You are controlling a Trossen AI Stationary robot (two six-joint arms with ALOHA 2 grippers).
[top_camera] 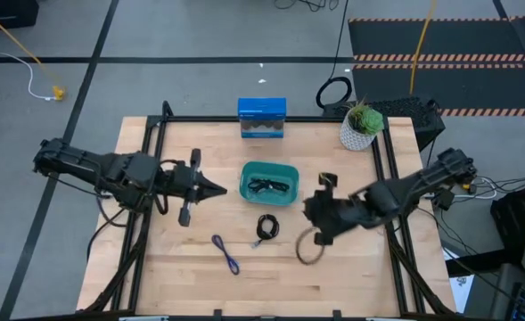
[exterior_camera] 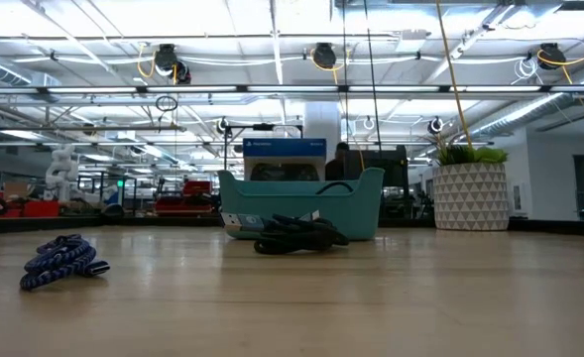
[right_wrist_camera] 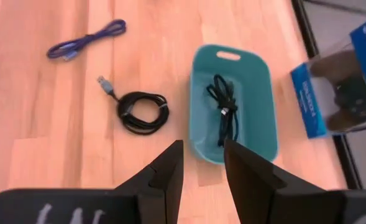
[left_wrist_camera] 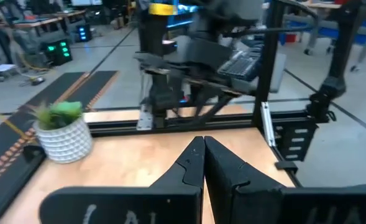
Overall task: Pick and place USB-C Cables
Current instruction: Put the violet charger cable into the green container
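An elongated black USB-C cable (right_wrist_camera: 225, 112) lies inside the teal bin (top_camera: 247, 178). A coiled black cable (top_camera: 267, 227) rests flat on the table just near of the bin, with one plug (right_wrist_camera: 104, 84) sticking out. The blue-purple cable (top_camera: 226, 254) lies on the table farther to the near-left. My right gripper (top_camera: 308, 208) hovers open to the right of the bin, raised off the table and pointing at the bin and the coil (right_wrist_camera: 143, 112). My left gripper (top_camera: 219, 189) waits shut, left of the bin.
A blue box (top_camera: 262, 118) stands at the far edge behind the bin. A potted plant (top_camera: 361, 127) sits in the far right corner. A thin brownish loop (top_camera: 308, 248) shows beside my right gripper. Black frame rails (top_camera: 389, 169) run along the table's sides.
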